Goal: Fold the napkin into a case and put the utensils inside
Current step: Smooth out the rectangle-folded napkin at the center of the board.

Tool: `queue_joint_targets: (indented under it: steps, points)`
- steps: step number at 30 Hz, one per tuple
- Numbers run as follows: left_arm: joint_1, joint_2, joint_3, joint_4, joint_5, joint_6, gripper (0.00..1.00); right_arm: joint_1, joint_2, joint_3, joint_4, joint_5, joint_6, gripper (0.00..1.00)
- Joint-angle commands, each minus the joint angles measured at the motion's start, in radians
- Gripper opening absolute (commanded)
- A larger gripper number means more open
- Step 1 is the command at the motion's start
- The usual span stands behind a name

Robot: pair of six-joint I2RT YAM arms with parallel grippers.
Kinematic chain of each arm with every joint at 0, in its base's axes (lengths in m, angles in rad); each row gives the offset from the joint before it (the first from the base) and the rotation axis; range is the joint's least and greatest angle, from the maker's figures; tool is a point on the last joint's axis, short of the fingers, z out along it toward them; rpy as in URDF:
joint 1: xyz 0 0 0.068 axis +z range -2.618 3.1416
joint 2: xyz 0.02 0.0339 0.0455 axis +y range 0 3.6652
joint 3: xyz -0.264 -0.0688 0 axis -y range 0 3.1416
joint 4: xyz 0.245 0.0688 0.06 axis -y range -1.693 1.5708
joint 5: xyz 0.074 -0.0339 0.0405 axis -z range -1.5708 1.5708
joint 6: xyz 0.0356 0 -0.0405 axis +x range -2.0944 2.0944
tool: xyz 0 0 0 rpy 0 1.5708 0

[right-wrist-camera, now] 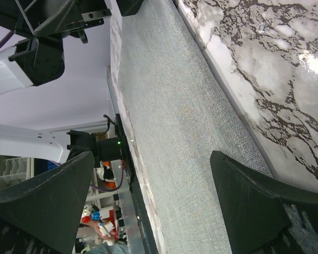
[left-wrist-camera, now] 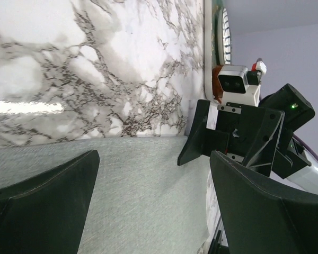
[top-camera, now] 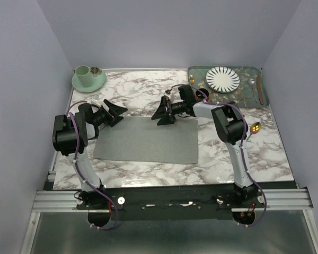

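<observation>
At 10 o'clock a cup (top-camera: pixel 85 75) stands well apart from the work. The left gripper (top-camera: pixel 118 115) hovers with its jaws wide apart and nothing between them, just over the napkin's far left corner. The napkin (top-camera: pixel 148 140) lies flat and folded in half at the centre of the table (top-camera: pixel 143 87), reaching towards 6 o'clock. The right gripper (top-camera: pixel 160 112), likewise spread and empty, hangs over the far edge near its middle and faces the left one.

The two grippers are near each other, so both diving for that edge could knock together. One pinch alone would likely drag the cloth and skew the fold. Thin cloth on slick marble may also slip from a shallow pinch.

At 1 o'clock the tray (top-camera: pixel 196 79) holds a plate (top-camera: pixel 222 78) and cutlery (top-camera: pixel 259 90). A gold spoon (top-camera: pixel 256 127) lies at 3 o'clock, just beside the right arm (top-camera: pixel 228 124), whose elbow could sweep it away.
</observation>
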Motion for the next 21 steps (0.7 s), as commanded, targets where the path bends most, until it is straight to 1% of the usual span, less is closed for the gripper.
queue_joint_targets:
  steps: [1, 7, 8, 11, 15, 18, 19, 21]
  points:
    - [0.031, -0.082, -0.084, -0.121, 0.017, 0.091, 0.99, -0.01, 0.019, -0.036, -0.148, 0.064, -0.081, 1.0]
    - [0.031, -0.237, -0.254, -0.141, 0.025, 0.105, 0.99, 0.025, -0.031, -0.082, -0.217, 0.048, -0.164, 1.0]
    - [0.032, -0.282, -0.276, -0.161, 0.028, 0.123, 0.99, 0.042, -0.038, -0.088, -0.229, 0.044, -0.195, 1.0]
    - [0.035, -0.363, -0.334, -0.219, 0.033, 0.159, 0.99, 0.071, -0.082, -0.133, -0.242, 0.024, -0.218, 1.0]
    - [0.035, -0.463, -0.329, -0.31, 0.025, 0.238, 0.99, 0.079, -0.153, -0.162, -0.245, 0.019, -0.233, 1.0]
    - [0.026, -0.48, -0.31, -0.304, 0.03, 0.211, 0.99, 0.079, -0.205, -0.151, -0.24, 0.027, -0.214, 1.0]
    - [0.009, -0.475, -0.302, -0.295, 0.03, 0.185, 0.99, 0.08, -0.212, -0.15, -0.201, 0.025, -0.195, 1.0]
    - [-0.015, -0.448, -0.291, -0.256, 0.024, 0.167, 0.99, 0.08, -0.211, -0.15, -0.139, 0.011, -0.108, 1.0]
